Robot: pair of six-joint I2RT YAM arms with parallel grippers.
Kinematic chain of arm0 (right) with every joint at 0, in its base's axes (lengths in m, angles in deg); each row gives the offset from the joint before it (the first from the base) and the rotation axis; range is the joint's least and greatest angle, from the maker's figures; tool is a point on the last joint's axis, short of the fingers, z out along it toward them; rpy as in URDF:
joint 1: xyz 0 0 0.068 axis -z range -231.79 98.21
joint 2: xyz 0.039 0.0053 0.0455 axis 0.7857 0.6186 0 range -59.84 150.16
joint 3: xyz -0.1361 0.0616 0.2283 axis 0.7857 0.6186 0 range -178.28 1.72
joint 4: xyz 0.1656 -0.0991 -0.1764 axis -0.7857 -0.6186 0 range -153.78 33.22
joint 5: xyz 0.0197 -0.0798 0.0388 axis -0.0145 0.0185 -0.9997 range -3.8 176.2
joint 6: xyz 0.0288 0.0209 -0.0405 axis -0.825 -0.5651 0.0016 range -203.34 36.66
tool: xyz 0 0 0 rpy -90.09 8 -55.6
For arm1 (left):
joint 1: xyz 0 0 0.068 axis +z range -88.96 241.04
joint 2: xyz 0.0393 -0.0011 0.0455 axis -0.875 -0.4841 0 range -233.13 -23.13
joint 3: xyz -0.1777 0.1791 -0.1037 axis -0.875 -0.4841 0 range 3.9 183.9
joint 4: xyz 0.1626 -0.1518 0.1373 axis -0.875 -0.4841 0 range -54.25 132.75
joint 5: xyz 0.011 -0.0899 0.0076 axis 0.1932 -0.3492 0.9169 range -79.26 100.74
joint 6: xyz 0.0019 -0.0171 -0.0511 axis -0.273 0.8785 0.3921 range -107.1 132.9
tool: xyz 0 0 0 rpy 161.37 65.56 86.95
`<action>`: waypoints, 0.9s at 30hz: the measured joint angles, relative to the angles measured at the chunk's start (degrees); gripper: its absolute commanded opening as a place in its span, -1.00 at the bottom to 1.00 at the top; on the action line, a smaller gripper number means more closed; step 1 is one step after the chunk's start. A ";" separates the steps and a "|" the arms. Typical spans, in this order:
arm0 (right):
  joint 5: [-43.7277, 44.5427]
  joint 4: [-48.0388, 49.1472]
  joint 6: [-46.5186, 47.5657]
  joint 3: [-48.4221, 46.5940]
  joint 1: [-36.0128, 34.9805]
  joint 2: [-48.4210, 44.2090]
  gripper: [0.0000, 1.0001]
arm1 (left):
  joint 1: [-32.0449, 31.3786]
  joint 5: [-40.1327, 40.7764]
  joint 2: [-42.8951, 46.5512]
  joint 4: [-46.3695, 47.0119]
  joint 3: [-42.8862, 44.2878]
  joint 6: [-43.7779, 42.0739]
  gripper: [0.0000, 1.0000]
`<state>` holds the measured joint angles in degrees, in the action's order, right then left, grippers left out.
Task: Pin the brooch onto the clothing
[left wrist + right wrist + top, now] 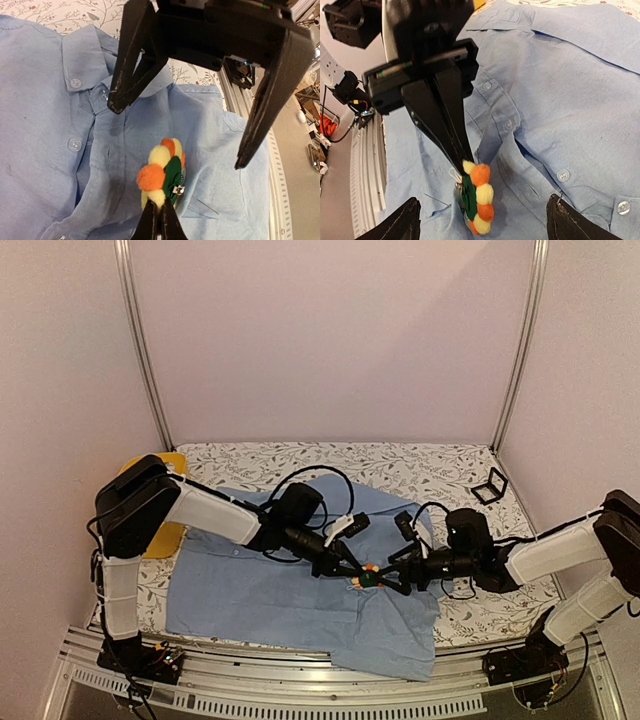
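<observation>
The light blue shirt lies flat on the table, collar and buttons showing in the left wrist view and the right wrist view. The brooch, with yellow and orange pom-pom petals and a green back, is held on edge just above the shirt front. My left gripper is shut on the brooch, pinching its edge. My right gripper is open, its fingers wide apart on either side of the brooch, facing the left gripper.
A small black square frame stands at the back right of the floral table cover. A yellow basket sits at the left behind my left arm. The metal rail runs along the near edge.
</observation>
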<state>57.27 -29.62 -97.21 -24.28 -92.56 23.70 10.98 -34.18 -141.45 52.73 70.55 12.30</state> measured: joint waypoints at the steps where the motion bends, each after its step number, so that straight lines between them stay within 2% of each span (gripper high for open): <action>1: 1.60 2.16 1.51 1.73 -0.96 -0.04 0.72 | 0.00 -0.07 0.00 -0.02 0.00 0.04 -1.00; 5: 5.11 8.68 9.16 9.86 -3.98 -0.24 0.71 | 0.00 -0.28 0.00 -0.04 0.00 0.20 -1.00; 8: 5.01 10.71 13.73 11.89 -4.87 -0.11 0.72 | 0.04 -0.48 0.00 -0.04 0.00 0.24 -1.00; 17: 7.85 18.12 21.05 8.87 -7.63 8.44 0.70 | 0.11 -0.76 -0.44 -0.46 0.50 0.24 -1.00; 27: 10.51 18.80 24.90 4.63 -9.55 13.25 0.64 | 0.39 -1.05 -0.52 -0.76 0.81 0.31 -1.00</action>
<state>67.78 -10.82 -72.31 -19.64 -102.11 36.95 11.37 -35.23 -141.98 51.96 71.36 12.60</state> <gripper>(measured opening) 0.833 0.006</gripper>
